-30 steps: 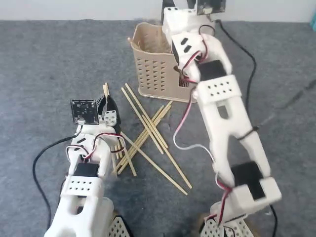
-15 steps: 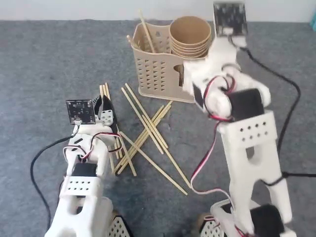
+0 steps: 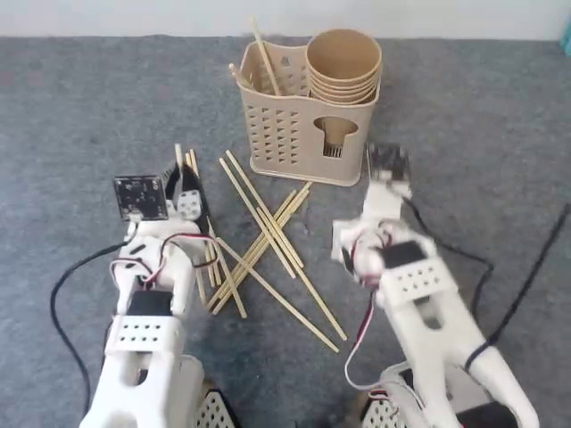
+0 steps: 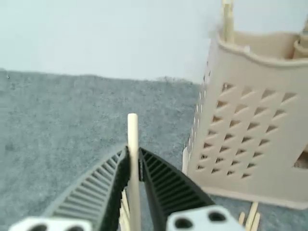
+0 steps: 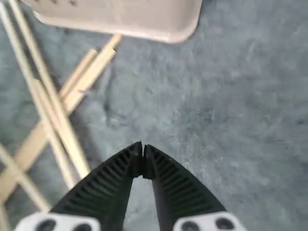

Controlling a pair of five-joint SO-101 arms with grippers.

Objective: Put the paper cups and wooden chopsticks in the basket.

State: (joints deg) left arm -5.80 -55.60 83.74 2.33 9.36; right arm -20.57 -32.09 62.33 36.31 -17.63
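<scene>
A beige perforated basket [image 3: 285, 125] stands at the back of the grey mat, holding a stack of paper cups [image 3: 343, 64] and two chopsticks [image 3: 265, 55]. Several wooden chopsticks [image 3: 268, 241] lie crossed on the mat in front of it. My left gripper [image 3: 183, 174] sits left of the pile, shut on a chopstick [image 4: 133, 159] that sticks out past its tips; the basket [image 4: 250, 130] is ahead of it. My right gripper [image 5: 142, 153] hovers low over bare mat right of the pile, shut and empty, near the basket's base [image 5: 125, 21].
The grey mat [image 3: 80, 107] is bare to the left and right of the basket. Loose chopsticks [image 5: 53, 115] lie close beside the right gripper. A pale wall runs behind the mat's far edge.
The right arm has drawn back from over the basket and come down to the mat in front of it, leaving the cups stacked inside. The left gripper has shifted slightly left, still holding its chopstick.
</scene>
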